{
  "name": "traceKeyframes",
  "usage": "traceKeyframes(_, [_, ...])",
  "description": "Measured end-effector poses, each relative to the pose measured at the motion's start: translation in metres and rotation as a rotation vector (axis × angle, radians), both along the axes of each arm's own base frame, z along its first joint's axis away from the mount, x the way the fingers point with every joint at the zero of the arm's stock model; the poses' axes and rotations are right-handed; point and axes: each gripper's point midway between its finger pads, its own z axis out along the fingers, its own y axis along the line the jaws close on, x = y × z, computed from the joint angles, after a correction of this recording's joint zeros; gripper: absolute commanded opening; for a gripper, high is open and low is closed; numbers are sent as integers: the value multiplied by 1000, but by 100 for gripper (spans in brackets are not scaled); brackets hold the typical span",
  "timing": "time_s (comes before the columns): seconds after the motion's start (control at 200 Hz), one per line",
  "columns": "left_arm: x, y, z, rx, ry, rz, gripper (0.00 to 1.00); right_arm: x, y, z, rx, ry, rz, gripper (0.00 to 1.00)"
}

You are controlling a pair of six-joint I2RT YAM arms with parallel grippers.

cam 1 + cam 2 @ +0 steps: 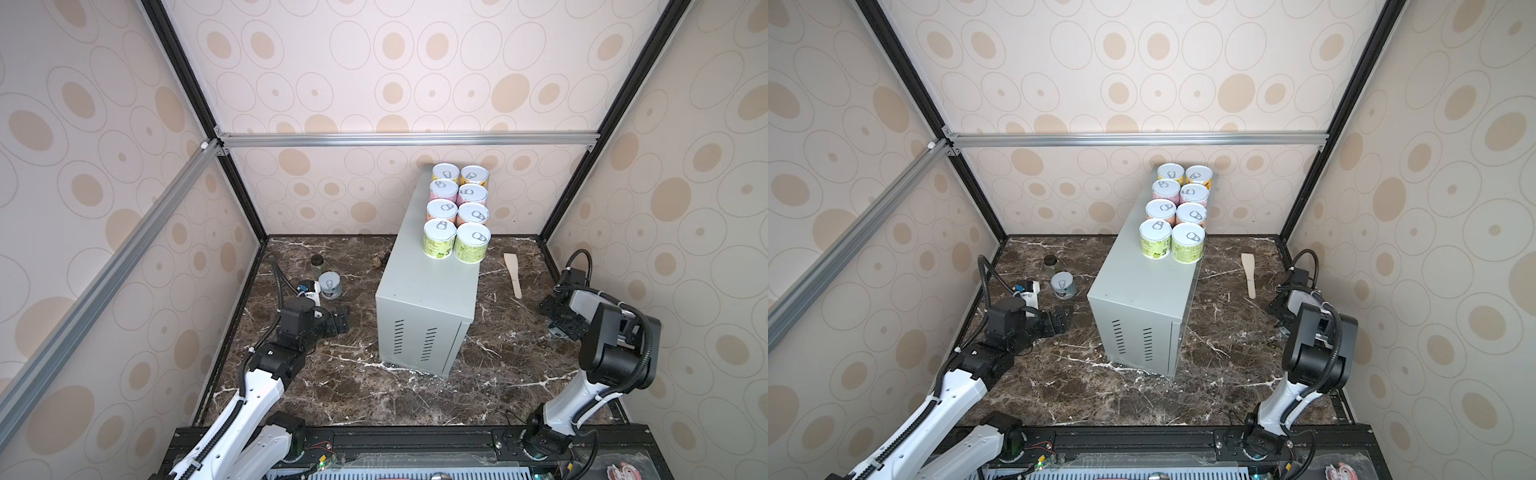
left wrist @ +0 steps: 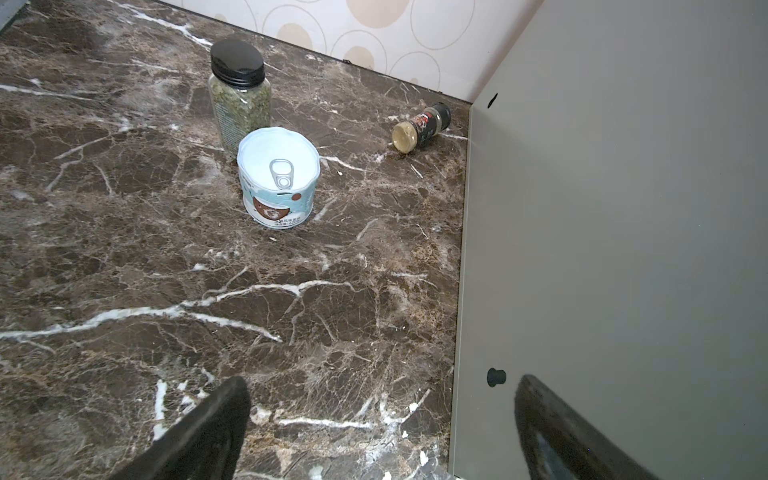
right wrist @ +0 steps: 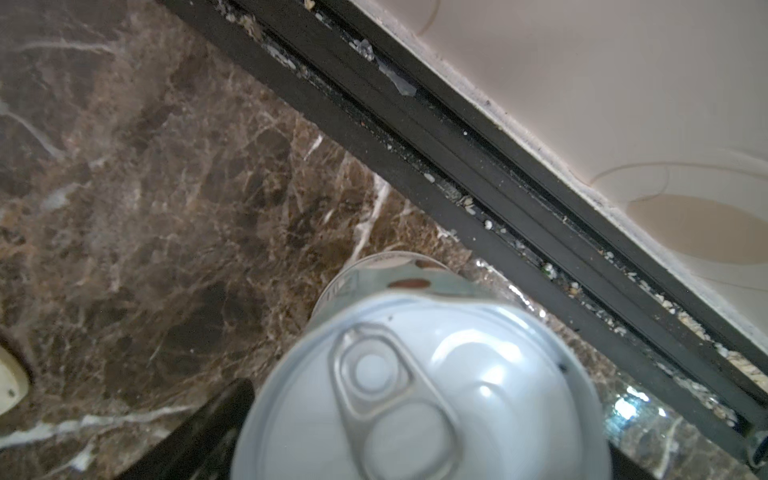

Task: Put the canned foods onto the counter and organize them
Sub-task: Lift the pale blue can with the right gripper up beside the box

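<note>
Eight canned foods (image 1: 457, 212) stood on the flat top of the grey box (image 1: 428, 291), in two rows of four, all toward its far end. The near end of the top was bare. Two more tins stood upright on the table (image 1: 415, 399), one on each side of the box, so the task looked almost finished.

The right tin (image 3: 419, 395) was directly below the right tool (image 1: 561, 324), close to the black rail at the table's right edge. In the right wrist view its pull-tab lid filled the space under the camera, and one dark finger (image 3: 216, 424) showed just beside its rim. The jaws stood wide apart around the tin; I could not tell whether a pad touched the label. In my judgement this grasp needs only a closing, then a lift up and inward to the bare part of the top, in front of the green-labelled tins (image 1: 455, 245).

The left tin (image 2: 277, 178), white and blue, lay ahead of the left tool (image 1: 337, 319), farther from the robot, with bare table between them. This tool was fully open and held nothing, and the wall of the box was just beside one of its fingers. A black-lidded jar (image 2: 239, 91) stood just behind the tin, so a reach that goes too deep could knock it. Because the tins are round, no axis matters for the jaws.
</note>
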Motion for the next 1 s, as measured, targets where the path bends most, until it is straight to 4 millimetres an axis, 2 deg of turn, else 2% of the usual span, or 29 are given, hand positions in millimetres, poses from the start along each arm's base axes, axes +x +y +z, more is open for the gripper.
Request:
traceKeyframes(0.105, [0,0,1,-2,-3,0,99,2,-3,-9,9,21,1,99])
traceKeyframes(0.305, [0,0,1,-6,-5,-2,99,7,-5,-8,11,11,15,99])
traceKeyframes(0.525, [0,-1,3,-12,-13,-6,99,6,-4,-9,11,19,21,84])
traceKeyframes(0.65, [1,-1,5,-14,-20,-6,99,8,-4,-8,11,14,30,73])
traceKeyframes(1.0, [0,0,8,-16,-32,-5,99,11,5,-7,29,15,67,68])
